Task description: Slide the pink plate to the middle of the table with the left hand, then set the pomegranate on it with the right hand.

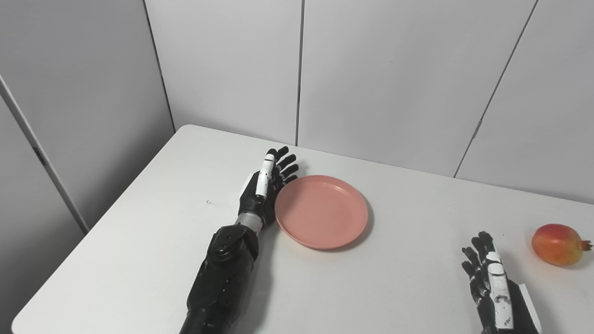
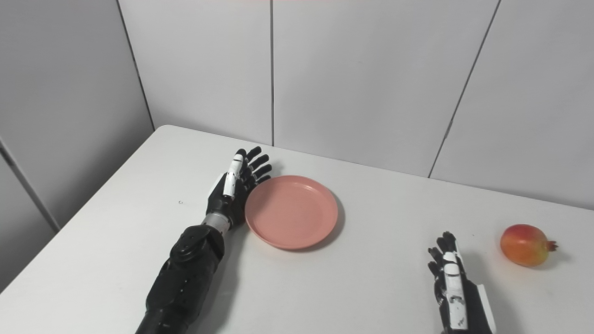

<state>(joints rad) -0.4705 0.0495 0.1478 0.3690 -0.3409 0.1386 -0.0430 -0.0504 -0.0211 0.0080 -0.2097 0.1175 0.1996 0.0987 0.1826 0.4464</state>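
While the left hand (image 1: 264,188), fingers spread, presses edge-on against its left rim, the pink plate (image 1: 321,211) looks light, stiff and slippery; the right hand (image 1: 494,283) waits spread at lower right, empty.

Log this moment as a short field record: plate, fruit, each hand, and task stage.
plate: pink plate flat on the white table, empty, left of centre
fruit: pomegranate on the table at the far right, apart from the plate
left hand: left hand open, fingers straight, set edge-on against the plate's left rim
right hand: right hand open, holding nothing, short of the pomegranate
task stage: plate slide under way or just done; pomegranate not yet picked up
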